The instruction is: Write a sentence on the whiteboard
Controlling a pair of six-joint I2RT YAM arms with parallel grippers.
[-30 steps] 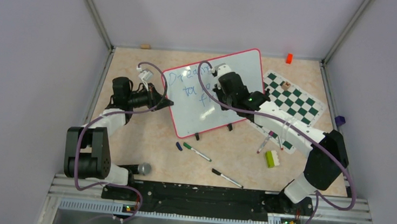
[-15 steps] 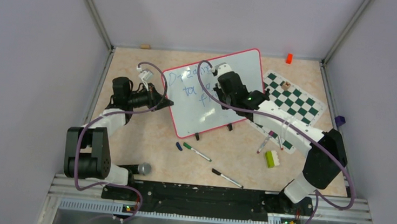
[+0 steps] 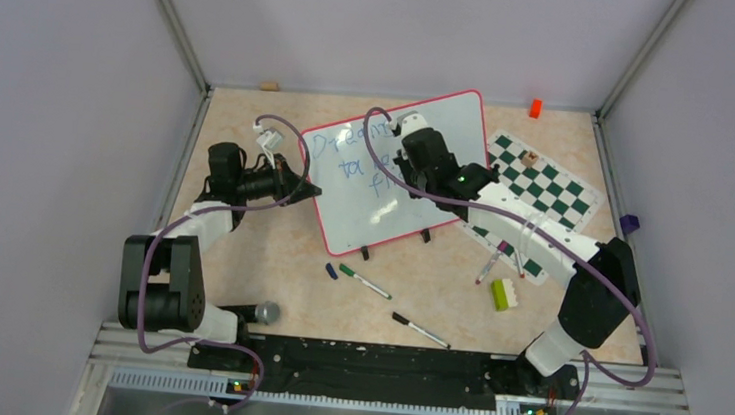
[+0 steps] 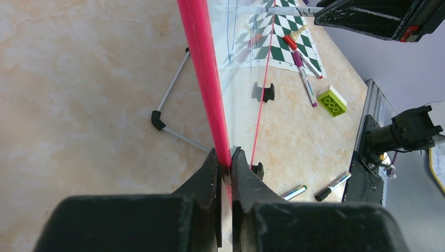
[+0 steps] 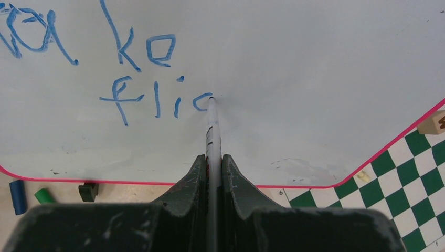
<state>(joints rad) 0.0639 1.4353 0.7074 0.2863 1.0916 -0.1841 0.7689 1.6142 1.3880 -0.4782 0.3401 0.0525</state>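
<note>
The whiteboard point(image 3: 350, 191) with its thin red frame stands tilted on small black feet at the table's middle. Blue lettering of the sentence point(image 3: 349, 148) runs across its upper left; the right wrist view shows "ke" and "flic" point(image 5: 152, 97). My left gripper point(image 3: 305, 191) is shut on the board's red left edge point(image 4: 202, 79), pinched between both fingers point(image 4: 224, 165). My right gripper point(image 3: 408, 179) is shut on a white marker point(image 5: 212, 131), whose tip touches the board just after the last blue letter.
A green-and-white chess mat point(image 3: 541, 188) lies right of the board, with a small wooden piece on it. Loose markers point(image 3: 365, 282) point(image 3: 420, 331), a blue cap point(image 3: 331, 272), a green brick point(image 3: 504, 295), and an orange block point(image 3: 535, 108) lie around. A microphone point(image 3: 259, 311) lies near the left base.
My right gripper has shifted slightly up across the board with the marker. The left gripper has stayed clamped on the board's edge.
</note>
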